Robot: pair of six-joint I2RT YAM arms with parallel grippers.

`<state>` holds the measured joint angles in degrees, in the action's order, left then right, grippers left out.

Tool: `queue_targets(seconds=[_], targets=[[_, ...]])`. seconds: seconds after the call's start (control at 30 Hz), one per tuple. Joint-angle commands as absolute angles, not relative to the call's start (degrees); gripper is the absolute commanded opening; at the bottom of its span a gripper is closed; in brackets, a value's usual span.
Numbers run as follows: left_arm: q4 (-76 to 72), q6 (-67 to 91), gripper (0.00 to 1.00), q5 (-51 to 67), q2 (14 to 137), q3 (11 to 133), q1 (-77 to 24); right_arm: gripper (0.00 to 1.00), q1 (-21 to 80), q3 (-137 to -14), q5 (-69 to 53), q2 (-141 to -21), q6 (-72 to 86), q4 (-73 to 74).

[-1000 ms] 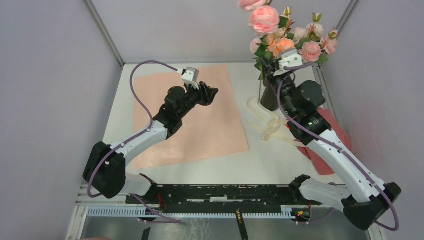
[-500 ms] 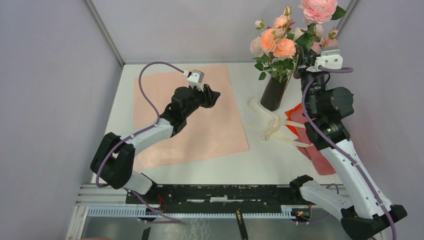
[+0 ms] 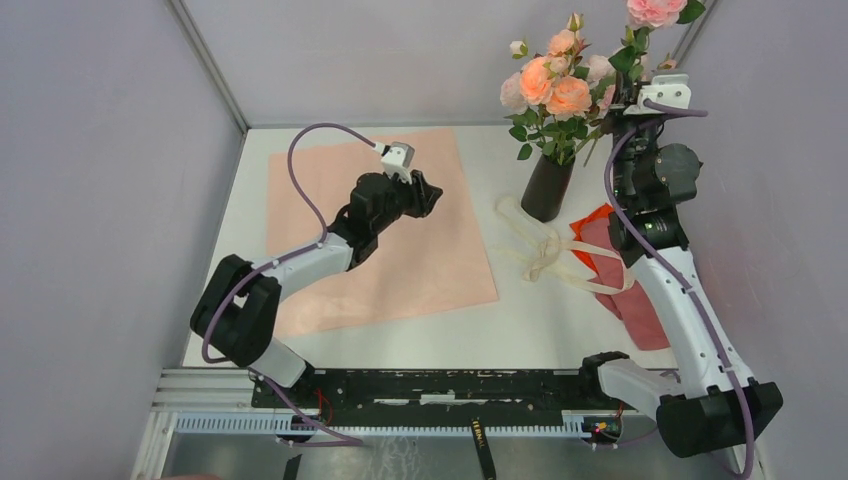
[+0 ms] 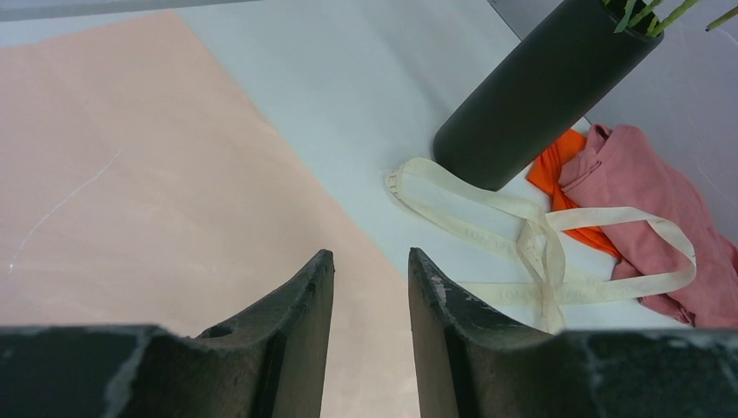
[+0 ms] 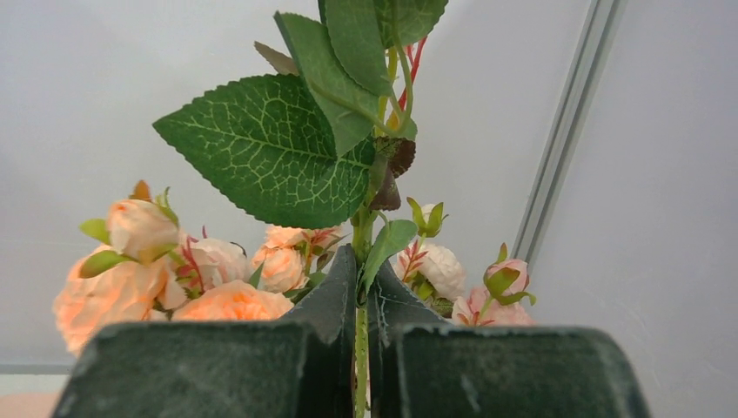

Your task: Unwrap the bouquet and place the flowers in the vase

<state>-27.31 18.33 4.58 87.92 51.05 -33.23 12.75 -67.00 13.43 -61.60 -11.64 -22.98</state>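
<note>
Green, thin stem (image 5: 364, 228) clamped between the closed fingers of the right gripper (image 5: 361, 279). Broad leaf (image 5: 270, 148) just above the fingertips; rose head (image 3: 655, 10) well above them. Remaining flowers (image 3: 553, 85) beyond and left of the fingers, already seated in the vase (image 3: 547, 188) below. Cut end of the stem below the fingers: hidden.

Handling, as a judgement:
- Treat the stem as light, slender and springy. Expect bending and swinging under the top-heavy head.
- Expect a smooth coating, likely to twist between the pads. Apply a firm clamp.
- Take hold on bare stem below the lowest leaf. Avoid leaves and petals: soft, easily creased, poor for control.
- Hold low enough for steering the cut end, yet with enough free length below the fingers for entry into the narrow neck.
- Treat the vase as light and tall, liable to tipping under a side push. Lower straight down among the crowded stems.

Left gripper (image 4: 370, 270): fingers apart, nothing between them. Pink paper (image 4: 130, 174) flat beneath and left of the fingers. Cream ribbon (image 4: 487, 209) and cloth (image 4: 644, 183) ahead and right of the fingertips, with the vase just beyond the ribbon.
</note>
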Motion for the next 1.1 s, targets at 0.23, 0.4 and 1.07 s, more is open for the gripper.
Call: queue_targets(seconds=[0.23,0.4,1.07], targets=[[-28.55,17.32,0.42,5.31,94.2,58.29,-33.16,0.0,5.71,-68.32,1.21,-66.11,-0.92,-32.82],[-28.35,17.35,0.41,5.36,94.9,58.4,-32.74,0.0,5.5,-68.1,0.22,-67.13,1.57,-33.43],[-25.76,18.91,1.0,3.6,93.55,57.3,-31.67,0.0,5.16,-51.49,-1.76,-71.45,5.1,-38.32]])
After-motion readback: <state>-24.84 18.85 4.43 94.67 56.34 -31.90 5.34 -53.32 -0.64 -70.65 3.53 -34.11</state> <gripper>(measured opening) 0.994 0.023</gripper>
